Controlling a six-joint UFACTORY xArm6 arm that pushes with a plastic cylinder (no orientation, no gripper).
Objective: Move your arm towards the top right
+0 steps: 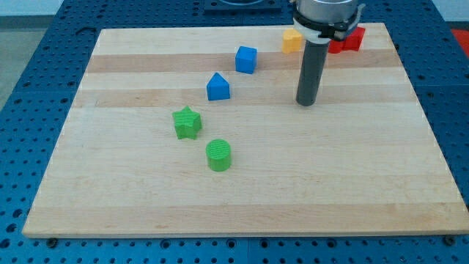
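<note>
Hand was the wrong word for this arm, because it had none: nothing opened, closed or gripped, and it ended in a dark rod. My tip (305, 103) rested on the wooden surface (352, 191), up and to the view's right of the middle.

From the one camera view, no block touched my tip. A blue cube (246, 59) and a blue house-shaped block (218, 87) sat well to its left. A green star (187, 122) and a green cylinder (218, 155) lay farther down and left. A yellow block (292, 41) and a red block (349, 40) sat near the top edge, up behind the rod. The rod hid part of each, so I could not tell their shapes.

The thing to move was the arm itself, so there was nothing to take hold of. I think the rod was stiff and would slide easily on the smooth wood. The little blocks looked light and would scoot away if bumped. Going up and right, the red block could get in the way.

No words or labels could be read anywhere.
</note>
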